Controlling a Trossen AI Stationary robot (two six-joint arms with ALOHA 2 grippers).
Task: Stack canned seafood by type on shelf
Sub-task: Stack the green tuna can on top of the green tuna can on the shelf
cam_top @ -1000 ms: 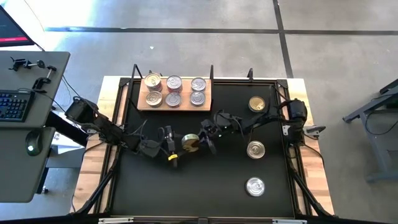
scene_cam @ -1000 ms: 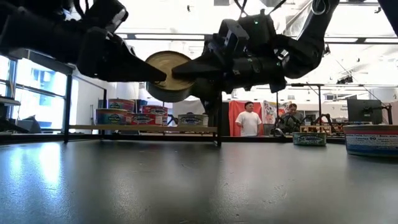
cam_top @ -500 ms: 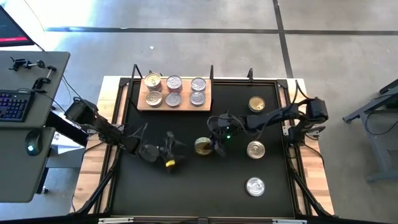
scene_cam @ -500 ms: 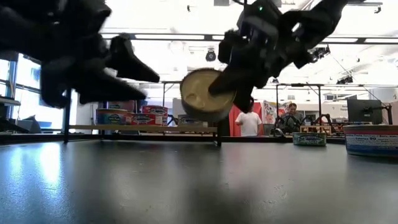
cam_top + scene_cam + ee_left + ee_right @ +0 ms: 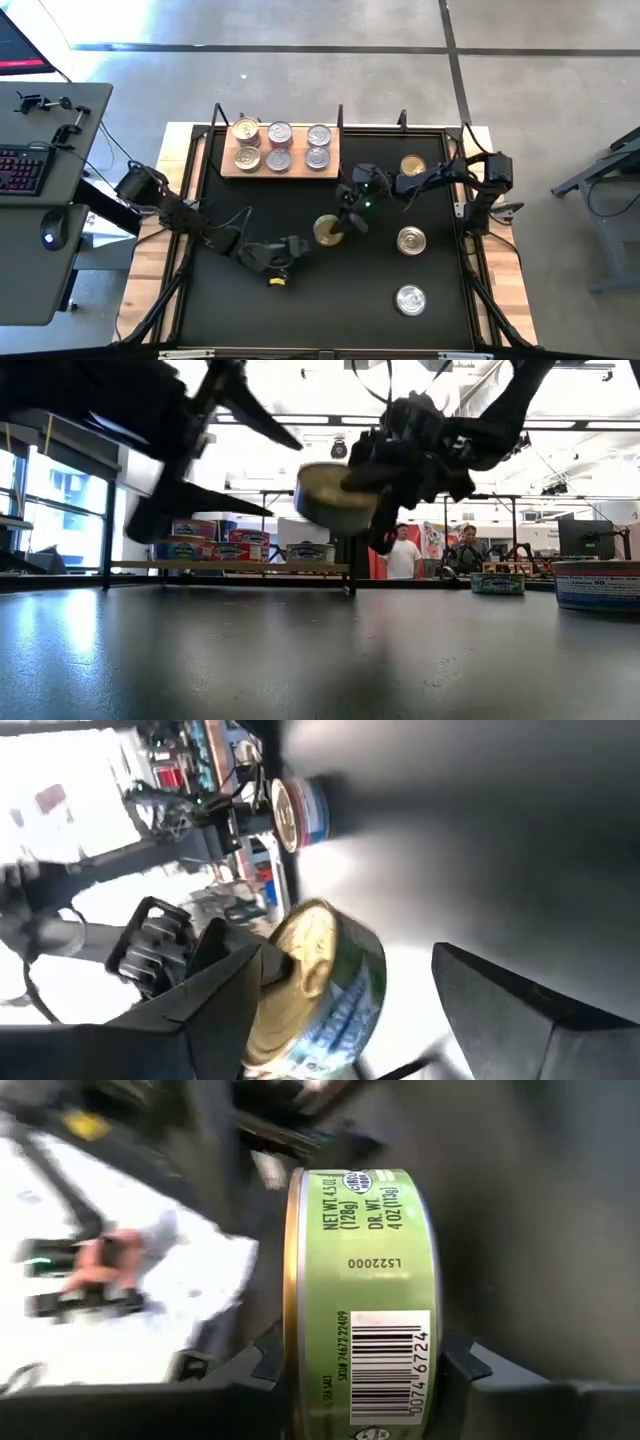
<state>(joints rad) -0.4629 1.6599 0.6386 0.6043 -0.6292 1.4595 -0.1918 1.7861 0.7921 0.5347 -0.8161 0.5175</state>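
- R gripper (image 5: pixel 337 228) pinches a gold-lid can (image 5: pixel 326 231) by its sides, up off the table near mid-table, just below the shelf's right end; can tilted in low view (image 5: pixel 337 497). R wrist view shows a green label w/ barcode (image 5: pixel 362 1330) between the two fingers (image 5: pixel 462 1358).
- L gripper (image 5: pixel 292 250) spread wide, nothing in it; sits left of and a bit nearer the front edge than the held can.
- Vs 1 s ago: then both grippers met at the can, close together at mid-table. Now L has let go and drawn back toward the front-left w/ jaws wide; R alone has the can, shifted slightly right.
- Vs 0.5 s ago: can about the same spot; L gripper further round and lower in high view.
- Shelf (image 5: pixel 330 165) at table's back-left: six cans (image 5: pixel 281 146) in two rows, one w/ pinkish top; unchanged.
- Three loose cans on the right side of the table: (image 5: pixel 412 166), (image 5: pixel 411 240), (image 5: pixel 410 299); unchanged.
- Hard to see: low view has both grippers as dark blurred shapes, L fingers (image 5: pixel 251 408) smeared; L wrist view blurred, can (image 5: pixel 318 988) partly behind one finger. Yellow bit beside L gripper (image 5: pixel 277 279), can't tell what. Two people far back in low view (image 5: pixel 401 552).
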